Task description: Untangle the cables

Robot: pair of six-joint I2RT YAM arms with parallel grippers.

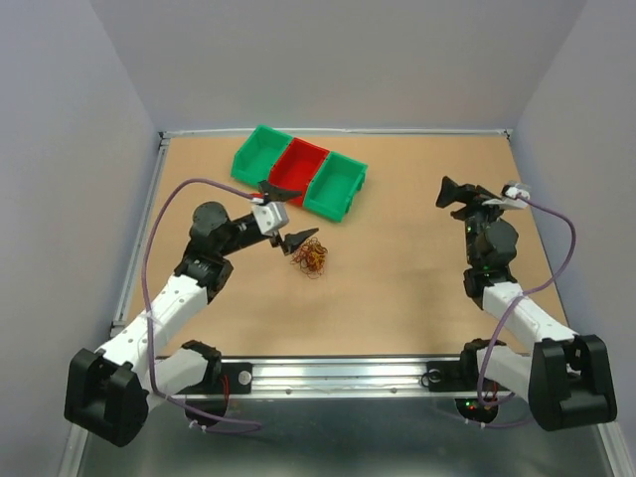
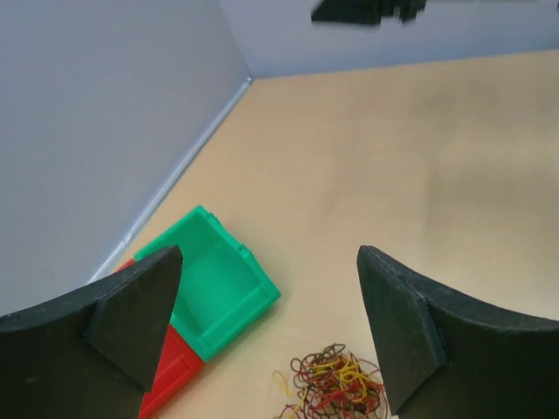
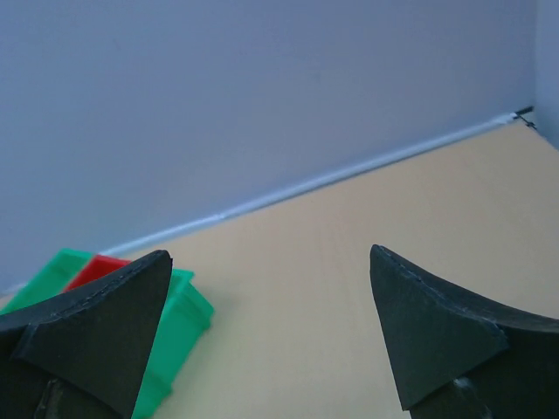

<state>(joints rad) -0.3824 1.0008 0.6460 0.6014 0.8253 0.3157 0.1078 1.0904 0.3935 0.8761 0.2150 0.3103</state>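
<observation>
Small wiry clump of thin curly cables [image 1: 311, 256], with dark red, orange-yellow and black strands, lies on the tan board counter [image 1: 407, 278], left of centre, near a row of three plastic bins, green-red-green [image 1: 301, 167]. Left pincer [image 1: 288, 215] hovers high above the counter, fingers wide apart, holding nothing. Right pincer [image 1: 454, 197] is likewise spread and empty, well apart at the right side.

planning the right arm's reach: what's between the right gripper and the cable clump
Nothing: the top view shows only bare table between the right gripper and the cables.
</observation>
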